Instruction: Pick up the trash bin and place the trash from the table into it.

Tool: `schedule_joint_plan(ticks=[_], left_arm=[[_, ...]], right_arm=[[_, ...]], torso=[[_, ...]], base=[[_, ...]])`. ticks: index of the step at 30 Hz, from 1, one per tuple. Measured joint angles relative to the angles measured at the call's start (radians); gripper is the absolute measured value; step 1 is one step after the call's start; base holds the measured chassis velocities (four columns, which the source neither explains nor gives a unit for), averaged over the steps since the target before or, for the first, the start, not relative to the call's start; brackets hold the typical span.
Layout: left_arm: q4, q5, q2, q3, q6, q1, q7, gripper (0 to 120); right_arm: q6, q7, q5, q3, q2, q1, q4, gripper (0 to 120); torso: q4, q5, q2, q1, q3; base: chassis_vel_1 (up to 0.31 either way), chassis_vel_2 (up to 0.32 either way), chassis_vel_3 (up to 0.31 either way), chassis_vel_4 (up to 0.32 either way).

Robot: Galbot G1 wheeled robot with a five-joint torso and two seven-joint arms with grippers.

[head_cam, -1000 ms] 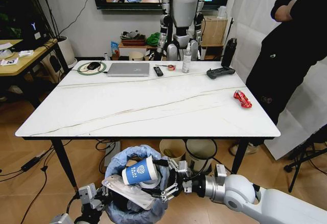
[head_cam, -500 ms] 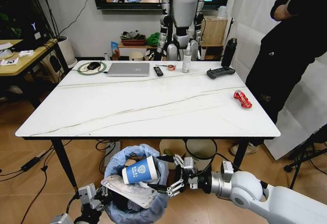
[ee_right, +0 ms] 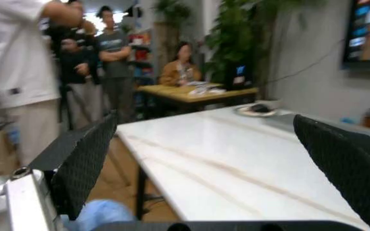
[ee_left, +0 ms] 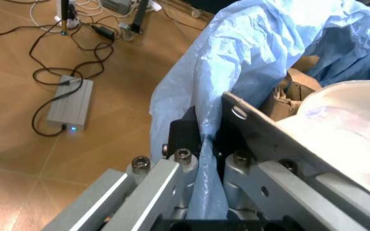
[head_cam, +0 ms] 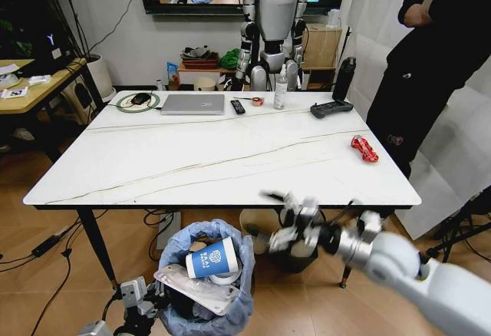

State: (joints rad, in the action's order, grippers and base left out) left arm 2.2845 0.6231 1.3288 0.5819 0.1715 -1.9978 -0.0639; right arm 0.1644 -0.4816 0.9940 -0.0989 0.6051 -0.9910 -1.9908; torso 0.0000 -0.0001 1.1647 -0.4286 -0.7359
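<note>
Left gripper (ee_left: 201, 166) clamped on the rim of the trash bin (head_cam: 203, 278), low in front of the table (head_cam: 222, 159). Right gripper (head_cam: 295, 217) spread wide, empty, just below the table's near edge. Bin holds a blue paper cup (head_cam: 211, 259) with unreadable white print and a clear tray (head_cam: 196, 288). Red wrapper (head_cam: 364, 149) sits on the table's right side; laptop (head_cam: 192, 103) at the far edge.

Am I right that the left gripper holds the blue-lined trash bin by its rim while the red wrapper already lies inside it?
Not quite: in the head view the red wrapper lies on the table. The left gripper does clamp the trash bin by its rim.
</note>
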Motion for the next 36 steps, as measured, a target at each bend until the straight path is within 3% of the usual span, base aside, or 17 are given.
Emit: schedule_joint_plan(ticks=[4,8,10,14,18,25,36], left_arm=[[0.000,-0.002,-0.003,-0.007,0.000,0.003,0.001,0],[-0.002,-0.013,0.005,-0.013,-0.004,0.001,0.004,0],[-0.002,-0.013,0.007,-0.013,-0.004,0.000,0.004,0],[0.007,-0.018,0.016,-0.012,-0.006,-0.008,0.006,0],[0.009,-0.017,0.011,-0.010,-0.006,-0.007,0.006,0],[0.012,-0.014,0.008,-0.005,-0.006,-0.012,0.006,0],[0.014,-0.015,0.016,-0.007,-0.004,-0.012,0.006,0]], right_arm=[[-0.010,0.014,0.013,-0.114,0.012,-0.026,0.050,100],[-0.029,0.123,-0.013,-0.175,0.054,-0.029,0.134,100],[-0.034,0.137,-0.018,-0.178,0.059,-0.026,0.143,100],[-0.100,0.273,-0.087,-0.169,0.102,0.027,0.281,100],[-0.122,0.309,-0.116,-0.165,0.107,0.056,0.387,100],[-0.133,0.307,-0.155,-0.166,0.111,0.112,0.576,100],[-0.162,0.280,-0.163,-0.150,0.121,0.184,0.699,100]], torso=[[-0.0002,0.0000,0.000,0.000,0.000],[-0.0002,0.0004,0.000,0.000,0.000],[-0.0002,0.0004,0.000,0.000,0.000],[0.0002,0.0002,0.000,0.000,0.000],[0.0001,0.0001,0.000,0.000,0.000],[-0.0001,0.0001,0.000,0.000,0.000],[0.0000,-0.0001,0.000,0.000,0.000]], base=[[0.000,0.000,0.000,0.000],[0.000,0.000,0.000,0.000],[0.000,0.000,0.000,0.000],[0.000,0.000,0.000,0.000],[0.000,0.000,0.000,0.000],[0.000,0.000,0.000,0.000],[0.000,0.000,0.000,0.000]])
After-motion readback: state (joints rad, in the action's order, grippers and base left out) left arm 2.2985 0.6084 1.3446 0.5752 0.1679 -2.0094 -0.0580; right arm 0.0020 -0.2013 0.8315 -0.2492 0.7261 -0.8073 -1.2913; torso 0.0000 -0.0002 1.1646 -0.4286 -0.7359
